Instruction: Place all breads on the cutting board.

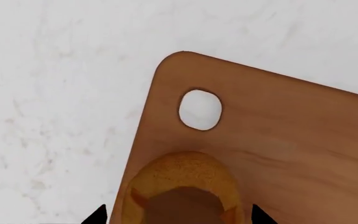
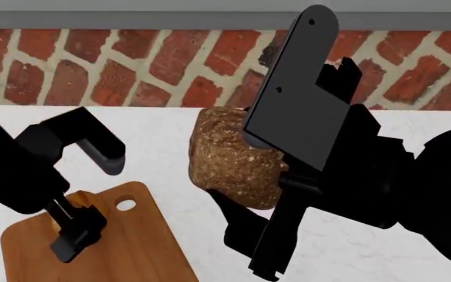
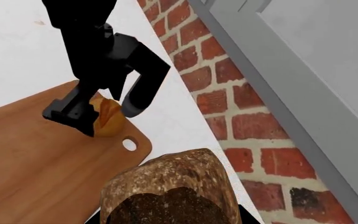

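The smooth golden-orange roll [image 1: 179,175] lies on the light wooden cutting board [image 1: 291,140], next to the board's handle hole [image 1: 199,109]. My left gripper [image 1: 179,218] straddles the roll with its black fingertips [image 1: 98,215] a little off each side, so it is open. The right wrist view shows the same roll [image 3: 109,120] on the board [image 3: 36,158]. In the head view the left arm hides the roll. My right gripper [image 2: 249,170] is shut on the dark brown, coarse-grained bread [image 2: 234,155] and holds it in the air, off to the side of the board [image 2: 131,258].
A white marbled counter [image 2: 162,129] surrounds the board. A red brick wall [image 2: 131,76] runs along the back, with a grey ledge [image 3: 278,84] above it. The right arm fills the head view's right half.
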You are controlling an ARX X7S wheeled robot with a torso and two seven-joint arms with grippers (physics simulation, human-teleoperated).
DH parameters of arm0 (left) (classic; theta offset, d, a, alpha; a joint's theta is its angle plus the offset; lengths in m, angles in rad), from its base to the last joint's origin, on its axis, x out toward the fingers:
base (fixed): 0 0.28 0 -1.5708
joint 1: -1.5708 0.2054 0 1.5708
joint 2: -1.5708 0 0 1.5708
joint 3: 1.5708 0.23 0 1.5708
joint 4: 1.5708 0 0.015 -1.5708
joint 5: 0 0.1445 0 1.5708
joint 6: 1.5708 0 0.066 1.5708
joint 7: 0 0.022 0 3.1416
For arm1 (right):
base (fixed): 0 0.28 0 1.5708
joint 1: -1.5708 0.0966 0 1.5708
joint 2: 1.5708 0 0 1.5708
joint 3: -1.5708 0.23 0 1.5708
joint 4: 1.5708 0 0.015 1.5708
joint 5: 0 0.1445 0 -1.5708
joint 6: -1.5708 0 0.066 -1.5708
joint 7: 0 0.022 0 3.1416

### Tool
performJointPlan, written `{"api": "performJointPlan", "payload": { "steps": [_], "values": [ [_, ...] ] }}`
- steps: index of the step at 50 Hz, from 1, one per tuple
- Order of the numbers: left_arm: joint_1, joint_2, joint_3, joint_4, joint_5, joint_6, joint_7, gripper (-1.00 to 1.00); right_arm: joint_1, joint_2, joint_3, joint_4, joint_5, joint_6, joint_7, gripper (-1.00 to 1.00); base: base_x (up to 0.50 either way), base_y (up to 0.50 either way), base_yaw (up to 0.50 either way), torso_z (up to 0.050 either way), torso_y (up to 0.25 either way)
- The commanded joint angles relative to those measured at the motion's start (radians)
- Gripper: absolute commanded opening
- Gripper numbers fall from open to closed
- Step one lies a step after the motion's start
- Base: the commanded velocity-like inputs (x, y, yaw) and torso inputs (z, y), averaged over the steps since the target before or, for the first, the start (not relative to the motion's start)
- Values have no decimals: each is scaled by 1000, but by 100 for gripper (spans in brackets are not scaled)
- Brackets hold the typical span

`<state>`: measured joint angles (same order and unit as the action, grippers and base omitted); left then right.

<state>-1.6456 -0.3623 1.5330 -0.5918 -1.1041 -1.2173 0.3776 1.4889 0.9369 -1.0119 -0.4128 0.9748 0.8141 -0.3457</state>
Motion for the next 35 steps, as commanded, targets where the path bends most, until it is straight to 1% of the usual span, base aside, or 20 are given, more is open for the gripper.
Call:
{"api": "performJointPlan", "payload": {
  "steps": [1, 7, 12, 15, 17, 20, 23, 26, 28, 30, 31, 32, 35],
  "values": [
    [18, -13, -3, 10, -6, 5, -26, 100, -1, 1, -4, -5, -31, -12, -21, -100, 21, 0, 0, 0, 0],
    [16, -31, -19, 60, -29, -7, -47, 100, -4, -1, -7, -1, -36, -13, -20, -100, 21, 0, -3, 0, 0],
    [-21, -70, -48, 136, -69, -44, -75, 100, -3, -1, -7, 0, -38, -12, -22, -100, 21, 0, -3, 0, 0],
    [-60, -113, -85, 229, -123, -94, -117, 100, -2, -1, -8, -2, -36, -8, -23, -100, 21, 0, -1, 0, 0],
    [-114, -140, -114, 276, -154, -126, -135, 100, 5, -2, -6, -5, -33, -1, -22, -100, 21, 0, 0, 0, 0],
    [-152, -154, -133, 292, -175, -149, -144, 100, 6, -2, -6, -6, -33, 0, -22, -100, 20, 0, 0, 0, 0],
    [-228, -179, -169, 298, -200, -180, -153, 100, 5, -2, -7, -8, -33, 1, -20, -100, 20, 0, 0, 0, 0],
    [-254, -203, -196, 328, -237, -203, -174, 100, 10, -3, -7, -10, -31, 6, -22, -100, 20, 0, 0, 0, 0],
    [-270, -240, -246, 362, -310, -229, -222, 100, 16, -1, -5, -18, -19, 15, -28, -100, 20, 0, 0, 0, 0],
    [-272, -259, -281, 356, -350, -219, -238, 100, 18, -1, -5, -23, -14, 20, -29, -100, 20, 0, 0, 0, 0],
    [-279, -291, -297, 379, -377, -232, -270, 100, 21, -2, -3, -25, -2, 25, -32, -100, 21, 0, 0, 0, 0],
    [-283, -309, -299, 397, -380, -232, -272, 100, 23, -4, -2, -23, 0, 27, -35, -100, 21, 0, 0, 0, 0],
    [-296, -381, -363, 431, -479, -230, -360, 100, 45, -16, 2, -10, 14, 42, -53, -100, 20, 0, 0, 0, 0]
  ]
}}
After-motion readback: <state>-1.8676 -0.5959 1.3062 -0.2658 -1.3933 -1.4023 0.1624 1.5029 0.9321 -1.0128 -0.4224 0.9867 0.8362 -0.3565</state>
